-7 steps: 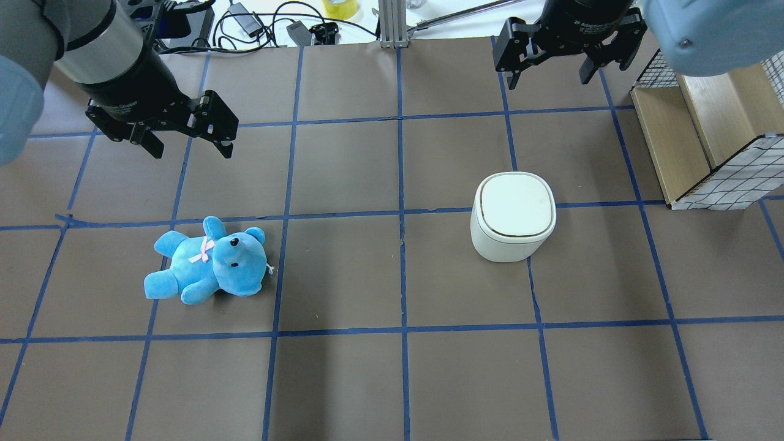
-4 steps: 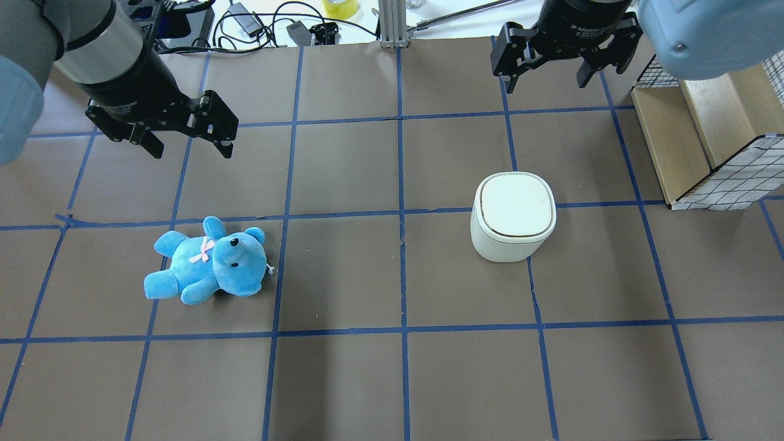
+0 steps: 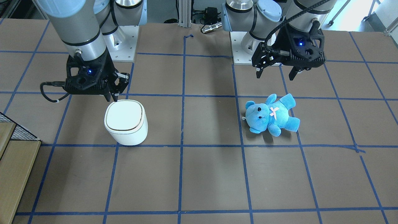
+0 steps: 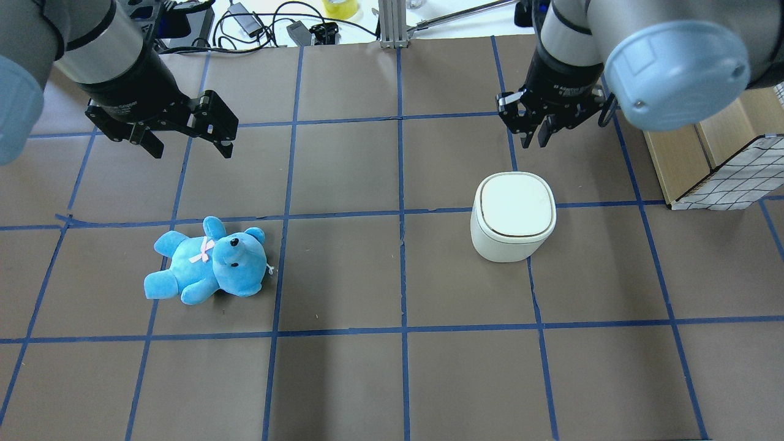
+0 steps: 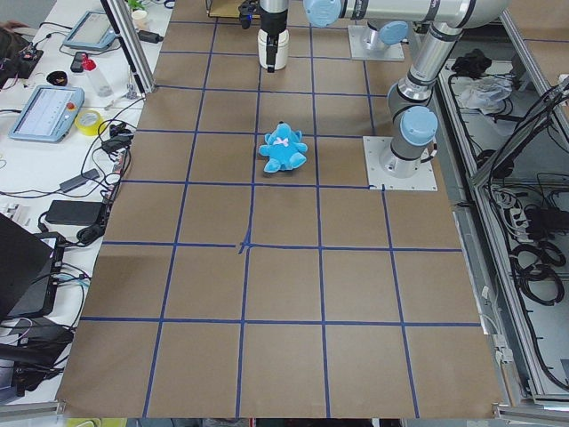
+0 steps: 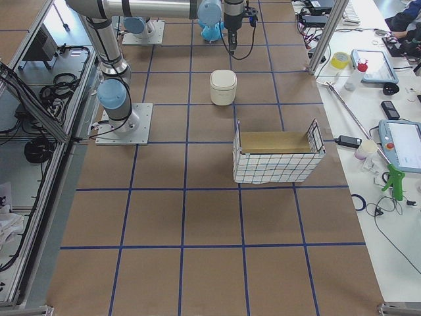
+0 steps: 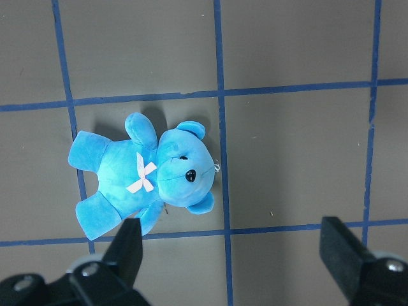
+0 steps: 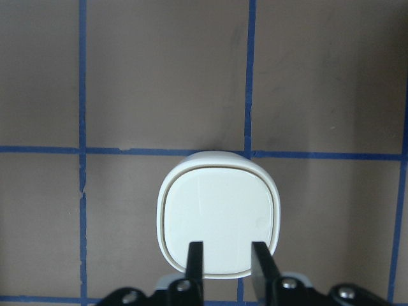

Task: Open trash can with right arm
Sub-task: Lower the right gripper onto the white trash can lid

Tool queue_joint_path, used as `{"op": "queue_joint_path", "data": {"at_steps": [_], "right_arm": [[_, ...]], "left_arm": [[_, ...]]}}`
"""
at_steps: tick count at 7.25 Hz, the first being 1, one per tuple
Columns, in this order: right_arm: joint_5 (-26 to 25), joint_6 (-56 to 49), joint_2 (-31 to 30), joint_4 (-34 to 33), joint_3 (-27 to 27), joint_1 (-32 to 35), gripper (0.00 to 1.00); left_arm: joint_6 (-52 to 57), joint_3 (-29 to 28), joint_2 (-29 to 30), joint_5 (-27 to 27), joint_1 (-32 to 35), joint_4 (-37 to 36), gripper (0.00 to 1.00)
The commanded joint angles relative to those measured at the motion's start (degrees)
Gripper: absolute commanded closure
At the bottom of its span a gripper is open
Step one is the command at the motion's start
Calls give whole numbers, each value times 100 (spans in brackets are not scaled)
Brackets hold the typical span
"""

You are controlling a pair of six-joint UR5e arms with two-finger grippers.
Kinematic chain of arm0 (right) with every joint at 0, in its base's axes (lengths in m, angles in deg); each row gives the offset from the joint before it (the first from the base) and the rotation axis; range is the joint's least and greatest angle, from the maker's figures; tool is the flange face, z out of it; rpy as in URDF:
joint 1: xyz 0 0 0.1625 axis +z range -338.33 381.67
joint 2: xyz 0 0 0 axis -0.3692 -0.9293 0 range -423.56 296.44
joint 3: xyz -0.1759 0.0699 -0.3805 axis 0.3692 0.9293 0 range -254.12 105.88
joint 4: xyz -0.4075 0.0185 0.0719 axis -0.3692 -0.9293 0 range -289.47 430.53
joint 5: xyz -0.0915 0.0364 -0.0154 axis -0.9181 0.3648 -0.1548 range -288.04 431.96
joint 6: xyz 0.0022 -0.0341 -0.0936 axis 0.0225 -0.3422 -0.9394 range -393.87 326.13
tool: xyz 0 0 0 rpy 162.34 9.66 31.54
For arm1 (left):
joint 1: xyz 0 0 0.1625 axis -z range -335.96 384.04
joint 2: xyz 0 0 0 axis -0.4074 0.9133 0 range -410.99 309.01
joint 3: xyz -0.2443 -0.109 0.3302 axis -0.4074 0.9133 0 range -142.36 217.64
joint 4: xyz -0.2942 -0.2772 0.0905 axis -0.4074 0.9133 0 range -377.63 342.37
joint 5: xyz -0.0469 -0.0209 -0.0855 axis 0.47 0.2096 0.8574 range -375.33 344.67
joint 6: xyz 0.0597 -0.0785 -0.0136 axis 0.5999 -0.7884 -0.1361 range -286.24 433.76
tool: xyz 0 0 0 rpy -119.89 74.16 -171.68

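Note:
The white trash can (image 4: pixel 513 214) stands upright right of the table's middle with its flat lid down; it also shows in the front view (image 3: pixel 124 119) and the right wrist view (image 8: pixel 220 210). My right gripper (image 4: pixel 533 139) hangs above it, pointing down and not touching the lid. Its fingers are drawn nearly together and hold nothing, and in the right wrist view (image 8: pixel 226 258) they overlap the lid's near edge. My left gripper (image 4: pixel 191 147) is wide open and empty, high above a blue teddy bear (image 4: pixel 208 269).
A wood-and-wire basket (image 4: pixel 704 141) stands by the table's far edge, close to the right arm. Cables and small devices (image 4: pixel 257 24) lie along the far edge. The teddy bear (image 3: pixel 270 115) lies on its back on the left half.
My right gripper has moved from the far edge towards the trash can and closed its fingers from wide open to nearly together. The left arm, can and teddy have not moved.

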Motion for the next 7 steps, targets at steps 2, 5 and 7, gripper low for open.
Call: {"op": "queue_joint_path", "data": {"at_steps": [2,5,7], "right_arm": [[52,-72,31,-1216,-1370,-9,100],[52,-81,136,-1369,-1532,0,100],[70,-72,224,-1404,-1540,0,100]], "left_arm": [[0,0,0,4,0,0,0],[0,0,0,4,0,0,0],[0,0,0,4,0,0,0]]}}
